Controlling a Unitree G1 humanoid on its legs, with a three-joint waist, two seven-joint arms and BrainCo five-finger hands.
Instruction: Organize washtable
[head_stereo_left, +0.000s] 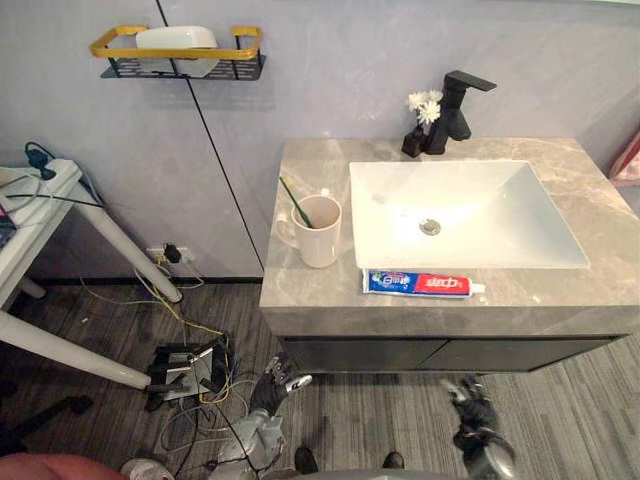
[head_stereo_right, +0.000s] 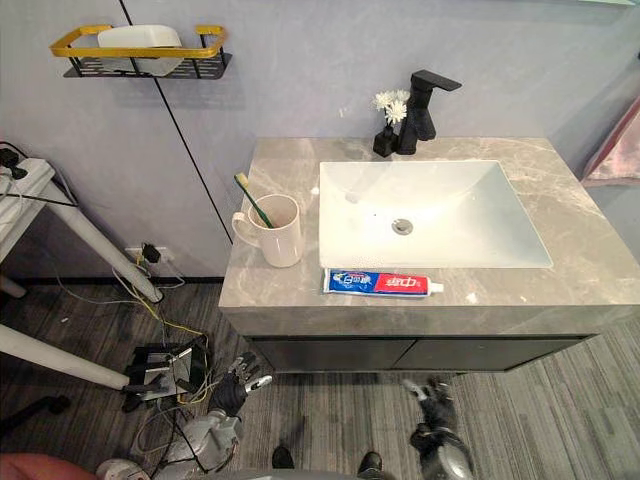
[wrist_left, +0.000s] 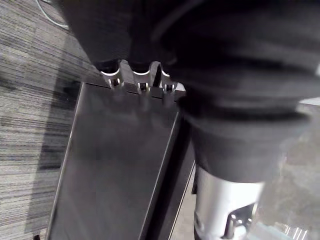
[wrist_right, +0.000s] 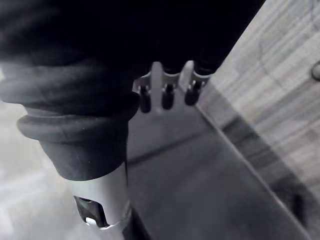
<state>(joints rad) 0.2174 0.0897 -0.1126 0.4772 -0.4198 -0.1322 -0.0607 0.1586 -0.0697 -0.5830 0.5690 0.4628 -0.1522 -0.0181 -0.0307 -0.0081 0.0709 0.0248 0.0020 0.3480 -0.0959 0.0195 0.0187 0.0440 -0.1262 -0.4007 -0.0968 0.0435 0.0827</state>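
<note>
A cream mug (head_stereo_left: 318, 232) with a green toothbrush (head_stereo_left: 295, 202) standing in it sits on the grey stone counter (head_stereo_left: 300, 295), left of the white sink (head_stereo_left: 480, 190). A toothpaste tube (head_stereo_left: 420, 284) lies flat along the counter's front edge, in front of the sink. My left hand (head_stereo_left: 272, 385) hangs low in front of the dark cabinet, below the counter's left end, fingers relaxed and holding nothing. My right hand (head_stereo_left: 473, 405) hangs low below the sink, also relaxed and holding nothing. Both hands are well below the countertop.
A black faucet (head_stereo_left: 455, 105) and a small black vase of white flowers (head_stereo_left: 420, 125) stand behind the sink. A gold-railed wall shelf (head_stereo_left: 180, 55) holds a white dish. A white table (head_stereo_left: 60, 230) stands at left, with cables and a black box (head_stereo_left: 185, 368) on the floor.
</note>
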